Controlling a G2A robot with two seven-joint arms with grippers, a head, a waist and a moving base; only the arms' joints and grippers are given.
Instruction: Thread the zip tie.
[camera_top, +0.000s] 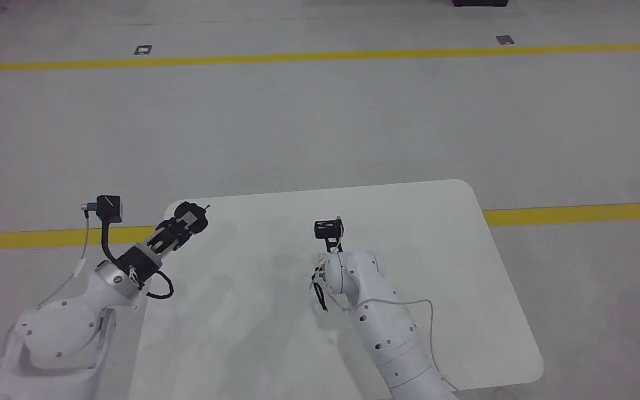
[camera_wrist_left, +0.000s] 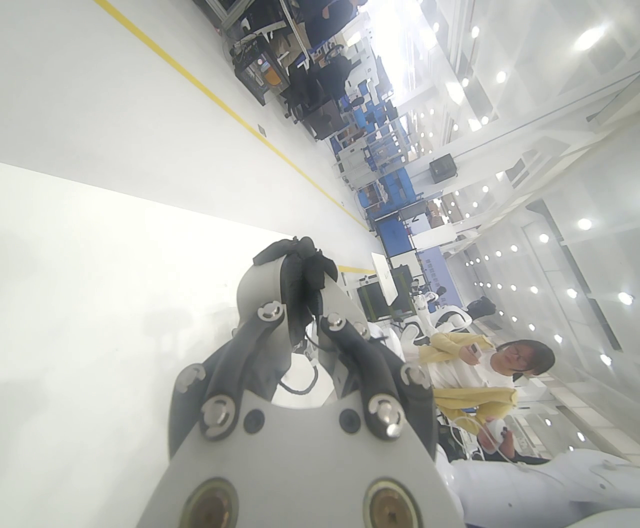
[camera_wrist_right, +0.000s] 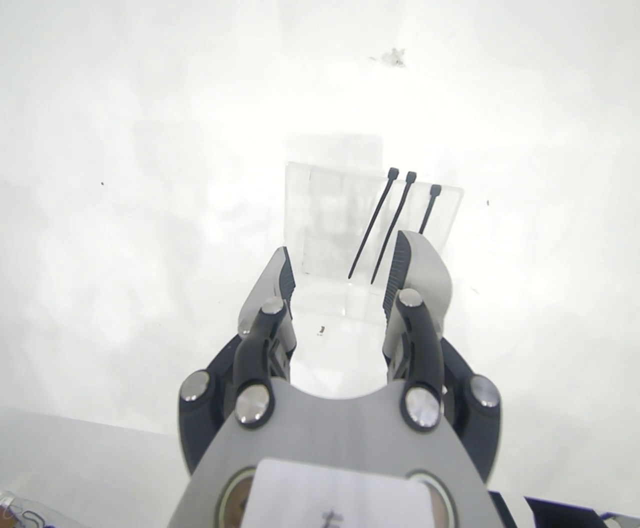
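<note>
Three black zip ties (camera_wrist_right: 395, 220) lie side by side on a clear plastic sheet (camera_wrist_right: 330, 220) on the white table, heads pointing away from my right gripper (camera_wrist_right: 345, 250). That gripper hangs open just above the sheet's near edge. One of its fingers (camera_wrist_right: 400, 260) covers the tail of the outermost tie (camera_wrist_right: 430, 205). My left gripper (camera_wrist_left: 300, 255) is shut with its black pads pressed together and a black thing held between them. In the top view it (camera_top: 192, 216) hovers over the table's far left corner, well away from the right arm (camera_top: 350, 275) at the table's middle.
The white table (camera_top: 450, 250) has a rounded far right corner, and its left edge runs beside the left arm. A small scrap of debris (camera_wrist_right: 395, 55) lies beyond the sheet, and a tiny dark speck (camera_wrist_right: 321, 330) lies under the right gripper.
</note>
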